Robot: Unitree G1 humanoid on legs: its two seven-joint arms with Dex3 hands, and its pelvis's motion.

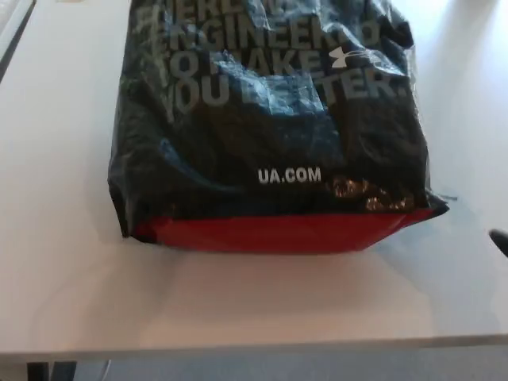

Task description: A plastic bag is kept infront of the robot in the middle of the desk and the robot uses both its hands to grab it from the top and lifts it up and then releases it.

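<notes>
- Now, the plastic bag [270, 127] fills the upper centre of the frame, black with grey lettering, its red underside showing along the lower edge.
- A soft shadow lies on the white desk [63, 262] under that red edge; bag looks tipped, not raised.
- Bag's top runs out of frame.
- Only the tip of the right gripper shows, at the right edge, off the bag.
- Judgement: bag set down; release not confirmed.

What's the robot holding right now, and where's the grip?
Cannot tell: only a gripper tip shows, at the right edge, off the bag. The plastic bag runs out of frame at the top, so any hold there is out of view.
</notes>
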